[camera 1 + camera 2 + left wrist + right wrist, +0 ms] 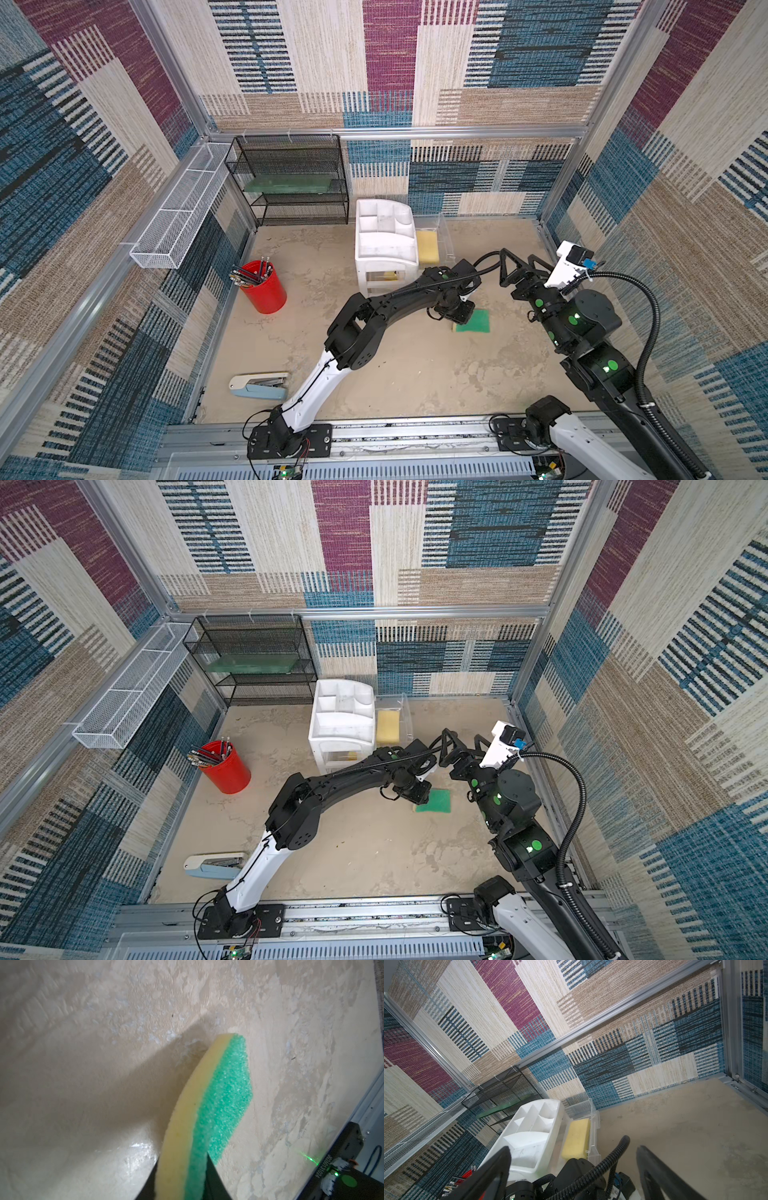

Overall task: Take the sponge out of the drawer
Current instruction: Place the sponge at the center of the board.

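A green-and-yellow sponge (pixel 224 1088) sits between the fingers of my left gripper (pixel 182 1157), which touch both its faces. In both top views that sponge (pixel 476 322) (pixel 436 802) is low over the table, right of the drawer chest (pixel 384 245), with its green face up. The left gripper (pixel 459 316) is at its far-left edge. The chest's top clear drawer (pixel 444 232) is pulled out to the right, and a second, yellow sponge (pixel 428 247) (pixel 577 1138) lies in it. My right gripper (pixel 519 259) (pixel 575 1167) hangs open above the left wrist, holding nothing.
A red cup of pens (pixel 264 291) stands left of the chest. A stapler (pixel 257 386) lies at the front left. A black mesh rack (pixel 291 178) stands at the back wall, and a white wire basket (pixel 178 216) hangs on the left wall.
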You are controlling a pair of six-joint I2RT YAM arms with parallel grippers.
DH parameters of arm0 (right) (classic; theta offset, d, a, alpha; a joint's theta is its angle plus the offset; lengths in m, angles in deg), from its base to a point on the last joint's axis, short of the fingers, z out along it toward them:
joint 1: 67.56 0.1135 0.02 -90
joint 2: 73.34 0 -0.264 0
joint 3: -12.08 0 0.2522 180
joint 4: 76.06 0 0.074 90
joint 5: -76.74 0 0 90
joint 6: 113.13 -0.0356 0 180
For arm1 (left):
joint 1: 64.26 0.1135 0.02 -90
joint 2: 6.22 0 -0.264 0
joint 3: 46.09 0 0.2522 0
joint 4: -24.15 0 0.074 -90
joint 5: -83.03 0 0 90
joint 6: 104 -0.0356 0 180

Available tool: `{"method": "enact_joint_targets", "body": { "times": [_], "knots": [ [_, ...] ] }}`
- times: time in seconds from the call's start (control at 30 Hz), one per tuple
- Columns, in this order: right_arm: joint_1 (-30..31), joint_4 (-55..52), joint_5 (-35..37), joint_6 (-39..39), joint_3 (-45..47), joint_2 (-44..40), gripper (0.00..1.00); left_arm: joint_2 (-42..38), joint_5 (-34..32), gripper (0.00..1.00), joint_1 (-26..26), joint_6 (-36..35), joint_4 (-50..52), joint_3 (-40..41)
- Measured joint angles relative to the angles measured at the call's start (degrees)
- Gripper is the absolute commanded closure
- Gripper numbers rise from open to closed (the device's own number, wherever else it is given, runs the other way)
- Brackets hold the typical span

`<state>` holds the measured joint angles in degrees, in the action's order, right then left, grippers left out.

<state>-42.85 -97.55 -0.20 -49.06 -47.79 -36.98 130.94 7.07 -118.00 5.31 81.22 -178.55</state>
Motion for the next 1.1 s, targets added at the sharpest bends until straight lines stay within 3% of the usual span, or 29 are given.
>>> {"method": "enact_joint_targets", "body": {
  "times": [0.3, 0.5, 1.1],
  "knots": [
    [-0.3, 0.0, 0.1, 0.0, 0.4, -0.1, 0.05, 0.1, -2.9, 0.52, -0.1, 0.0, 0.4, 0.7],
    [-0.4, 0.0, 0.5, 0.0, 0.5, -0.6, 0.05, -0.3, -3.8, 0.36, -0.4, -0.2, 0.6, 0.7],
    [-0.8, 0.0, 0.9, 0.0, 0.9, -1.6, 0.05, -2.2, -6.4, 0.33, -0.8, -2.6, 0.6, 0.0]
  ]
}}
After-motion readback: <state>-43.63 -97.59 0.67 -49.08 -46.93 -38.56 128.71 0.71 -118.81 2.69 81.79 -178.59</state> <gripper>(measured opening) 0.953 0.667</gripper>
